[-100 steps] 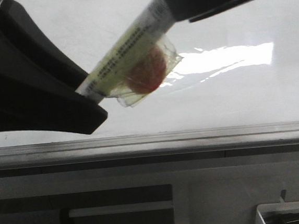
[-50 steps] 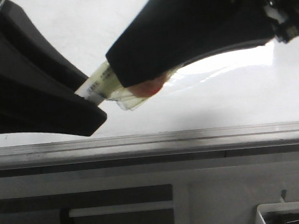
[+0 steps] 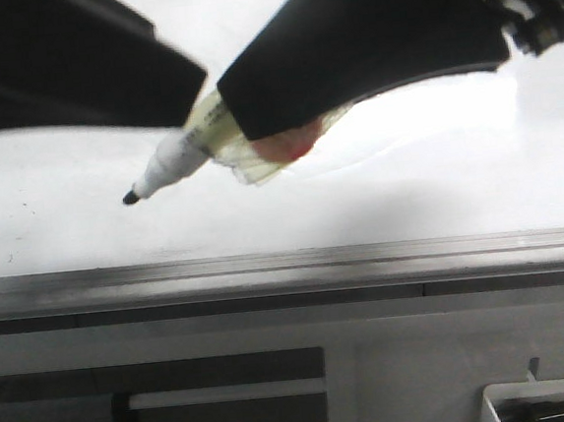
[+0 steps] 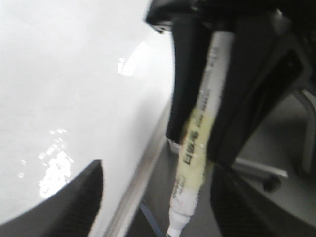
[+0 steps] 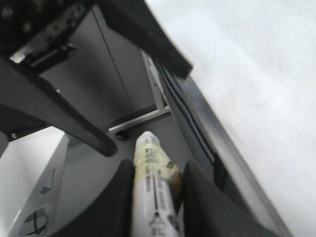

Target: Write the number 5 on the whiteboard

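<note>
Above the whiteboard [image 3: 379,193], the right pincer [image 5: 153,197] grips an uncapped marker [image 3: 174,161]; its label print is unreadable.

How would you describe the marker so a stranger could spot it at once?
Start at the large glossy white whiteboard with its grey rail. Above it, the right black pincer is shut around a slim white marker with a yellowish label. Its bare black tip, pointing down and left, sets it apart from the dark pincers.
</note>
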`<state>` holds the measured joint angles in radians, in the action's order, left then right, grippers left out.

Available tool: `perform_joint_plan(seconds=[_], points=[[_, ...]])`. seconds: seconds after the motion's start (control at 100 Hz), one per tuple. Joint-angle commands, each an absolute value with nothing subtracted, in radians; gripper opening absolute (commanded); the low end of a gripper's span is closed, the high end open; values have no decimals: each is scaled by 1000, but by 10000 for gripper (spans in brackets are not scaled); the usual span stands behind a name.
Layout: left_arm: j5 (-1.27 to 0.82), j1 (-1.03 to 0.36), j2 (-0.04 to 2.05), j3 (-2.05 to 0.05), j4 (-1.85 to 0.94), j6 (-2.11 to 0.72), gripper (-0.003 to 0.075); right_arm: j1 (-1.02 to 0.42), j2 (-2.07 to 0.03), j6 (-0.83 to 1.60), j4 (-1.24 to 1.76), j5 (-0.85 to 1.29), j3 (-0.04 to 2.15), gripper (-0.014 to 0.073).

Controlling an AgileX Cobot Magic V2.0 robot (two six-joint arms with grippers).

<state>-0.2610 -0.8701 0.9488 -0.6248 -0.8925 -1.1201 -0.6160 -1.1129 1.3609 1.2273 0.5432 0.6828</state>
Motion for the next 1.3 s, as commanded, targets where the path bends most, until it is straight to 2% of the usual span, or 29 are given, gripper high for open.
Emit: perform_joint_plan(seconds=[0.0, 0.12, 0.26, 0.4, 0.53, 0.71, 1.29], points=[[-197, -849, 879, -659, -932, -1058, 603, -618, -1063, 1376, 1244, 465, 713, -52], [-194, -796, 757, -632, -932, -980, 548, -618, -1011, 1376, 1158, 360, 713, -48], [-150, -720, 584, -551, -935, -873, 395, -618, -966, 1376, 1115, 216, 713, -40], [-148, -658, 433, -451, -937, -812, 207, -618, -966, 1376, 1115, 129, 713, -41], [-148, -640, 343, -382, -958, -812, -22, -618, -982, 1374, 1138, 145, 713, -41], [-164, -640, 318, -358, -985, -812, -20, -618, -1012, 1374, 1210, 10, 713, -41], [-200, -640, 318, -358, -1005, -812, -20, -614, -1146, 1374, 1313, -53, 711, -41]])
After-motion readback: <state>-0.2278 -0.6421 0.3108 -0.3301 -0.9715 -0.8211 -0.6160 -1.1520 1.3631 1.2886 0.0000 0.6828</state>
